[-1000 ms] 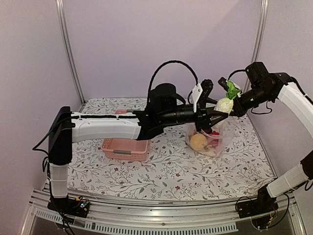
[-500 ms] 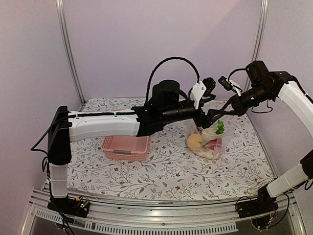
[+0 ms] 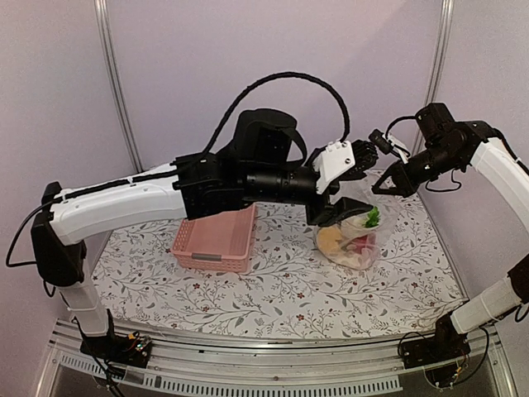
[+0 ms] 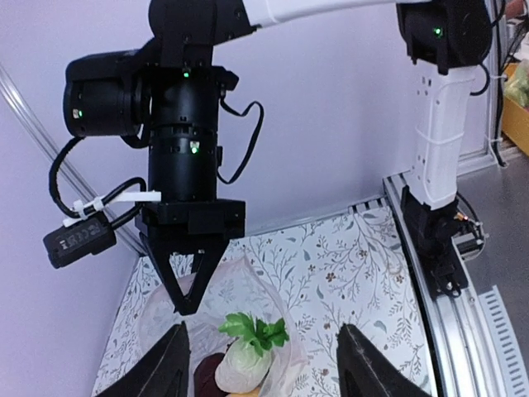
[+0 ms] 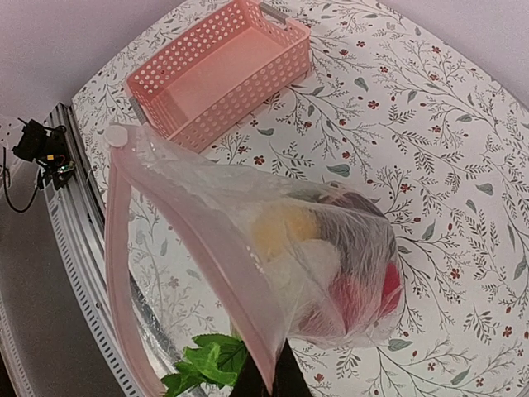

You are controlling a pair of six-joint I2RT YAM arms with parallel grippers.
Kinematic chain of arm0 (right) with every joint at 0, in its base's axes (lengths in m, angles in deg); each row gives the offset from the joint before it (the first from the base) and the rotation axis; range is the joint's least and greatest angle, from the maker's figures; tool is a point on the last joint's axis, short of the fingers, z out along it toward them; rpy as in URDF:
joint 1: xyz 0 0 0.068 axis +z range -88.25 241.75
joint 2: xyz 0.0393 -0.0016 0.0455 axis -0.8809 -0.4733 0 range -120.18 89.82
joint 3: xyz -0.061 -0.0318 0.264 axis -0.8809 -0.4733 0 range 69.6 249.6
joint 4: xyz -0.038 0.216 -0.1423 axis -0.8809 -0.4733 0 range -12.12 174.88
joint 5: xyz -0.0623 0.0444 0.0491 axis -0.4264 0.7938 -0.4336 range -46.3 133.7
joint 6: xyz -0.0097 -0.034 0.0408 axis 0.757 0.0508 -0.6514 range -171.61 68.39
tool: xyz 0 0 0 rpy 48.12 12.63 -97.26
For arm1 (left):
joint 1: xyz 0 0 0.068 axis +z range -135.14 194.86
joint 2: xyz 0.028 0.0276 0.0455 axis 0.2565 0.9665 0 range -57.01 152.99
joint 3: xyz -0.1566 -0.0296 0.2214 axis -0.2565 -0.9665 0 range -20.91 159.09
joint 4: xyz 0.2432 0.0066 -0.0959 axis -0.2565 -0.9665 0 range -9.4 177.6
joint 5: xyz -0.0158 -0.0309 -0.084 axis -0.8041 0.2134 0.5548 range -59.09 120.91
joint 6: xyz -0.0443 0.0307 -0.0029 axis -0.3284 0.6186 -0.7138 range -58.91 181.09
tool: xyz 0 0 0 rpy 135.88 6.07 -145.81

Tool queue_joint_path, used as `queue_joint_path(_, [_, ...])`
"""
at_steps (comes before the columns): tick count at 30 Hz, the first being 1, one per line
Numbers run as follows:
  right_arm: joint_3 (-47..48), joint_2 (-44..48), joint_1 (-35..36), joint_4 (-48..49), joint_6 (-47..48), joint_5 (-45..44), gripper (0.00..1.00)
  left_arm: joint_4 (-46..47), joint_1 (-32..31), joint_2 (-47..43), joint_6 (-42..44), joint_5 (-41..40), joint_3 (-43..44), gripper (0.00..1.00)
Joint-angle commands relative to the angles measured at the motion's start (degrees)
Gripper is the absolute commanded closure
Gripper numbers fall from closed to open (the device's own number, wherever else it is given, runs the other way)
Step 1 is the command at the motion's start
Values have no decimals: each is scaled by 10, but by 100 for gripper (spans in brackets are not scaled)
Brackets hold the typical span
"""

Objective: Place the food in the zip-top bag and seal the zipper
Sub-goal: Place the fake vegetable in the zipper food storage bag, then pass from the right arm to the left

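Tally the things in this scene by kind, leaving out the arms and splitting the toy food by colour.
Clear crinkly plastic zip-top bag: 1
Pink slatted plastic basket: 1
White toy radish with green leaves: 1
Yellow round toy fruit: 1
Dark purple toy piece: 1
Red round toy food: at least 1, blurred through the plastic
Total: at least 6

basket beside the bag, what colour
The basket is pink, clearest in the right wrist view.
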Motion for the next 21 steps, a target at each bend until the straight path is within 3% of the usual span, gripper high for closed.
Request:
queue_joint_path(1, [-11, 8, 4, -2, 8, 13, 100, -185, -10, 83, 79, -107, 87, 38])
queue_joint_path(7, [-15, 13, 4, -3, 8, 5, 100, -215, -18, 122, 115, -147, 108, 31])
queue_joint_path(12, [-15, 12, 3, -6, 8, 5, 100, -224, -26, 158, 155, -193, 130, 34])
queue_joint_path(15, [-15, 14, 4, -7, 9, 6, 100, -225, -31, 184, 183, -216, 154, 47])
queue_joint_path(18, [-13, 17, 4, -7, 10, 9, 100, -226, -35, 204, 196, -237, 182, 71])
queue_joint_path(21, [-9, 20, 4, -10, 11, 15, 98, -209, -33, 203, 197, -243, 187, 88])
